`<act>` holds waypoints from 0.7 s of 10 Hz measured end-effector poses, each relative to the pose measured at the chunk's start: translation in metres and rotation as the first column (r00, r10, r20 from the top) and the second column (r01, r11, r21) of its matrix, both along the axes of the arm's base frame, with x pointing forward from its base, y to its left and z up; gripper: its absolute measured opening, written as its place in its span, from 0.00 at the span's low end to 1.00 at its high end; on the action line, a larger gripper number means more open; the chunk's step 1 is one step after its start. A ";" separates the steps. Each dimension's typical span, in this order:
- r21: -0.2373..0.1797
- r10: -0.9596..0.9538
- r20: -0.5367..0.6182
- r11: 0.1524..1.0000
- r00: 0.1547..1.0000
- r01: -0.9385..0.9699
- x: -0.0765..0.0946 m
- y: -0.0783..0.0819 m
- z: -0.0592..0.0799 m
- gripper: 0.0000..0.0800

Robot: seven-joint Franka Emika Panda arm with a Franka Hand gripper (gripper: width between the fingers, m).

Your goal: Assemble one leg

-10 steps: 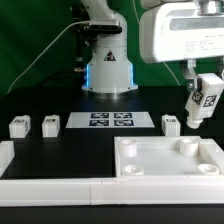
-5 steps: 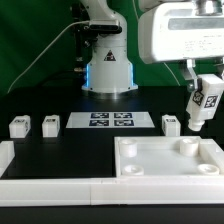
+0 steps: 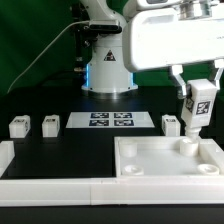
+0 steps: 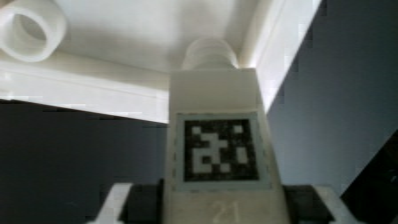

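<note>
No legible text or brand is seen in either view, but a number shows on the raised leg in the wrist view. Otherwise only black-and-white square fiducial tags and a triangular warning sign on the robot's base are shown. One tag is carried on the front face of the raised leg (image 3: 197,108). In the wrist view its blocky pattern is resolved clearly on that leg's face (image 4: 221,150). Several tags are printed on the marker board (image 3: 110,121). Small tags are also carried on three loose legs (image 3: 18,127) (image 3: 50,125) (image 3: 170,124), but their patterns are too small to be made out.

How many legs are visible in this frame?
4: leg and leg on the exterior view's left of the marker board, leg on its right, held leg in the claw.
</note>
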State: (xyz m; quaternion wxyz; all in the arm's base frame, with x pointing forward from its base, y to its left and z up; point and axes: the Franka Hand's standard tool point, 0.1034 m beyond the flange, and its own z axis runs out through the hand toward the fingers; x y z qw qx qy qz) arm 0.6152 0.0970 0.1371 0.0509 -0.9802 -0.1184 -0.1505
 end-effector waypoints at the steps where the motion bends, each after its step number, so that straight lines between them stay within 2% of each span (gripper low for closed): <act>1: -0.002 0.001 0.040 1.000 0.999 0.000 0.004 -0.001 0.002 0.37; 2: -0.008 0.000 0.087 1.000 0.996 0.000 0.002 -0.004 0.000 0.37; 3: -0.008 0.004 0.067 1.000 0.998 -0.003 0.000 -0.003 -0.002 0.37; 4: -0.010 0.002 0.093 1.000 0.996 -0.002 0.003 -0.004 0.000 0.37; 6: -0.010 -0.002 0.124 1.000 0.992 0.003 0.003 -0.004 -0.007 0.37; 7: -0.007 -0.004 0.167 1.000 0.986 0.006 0.008 -0.001 -0.008 0.37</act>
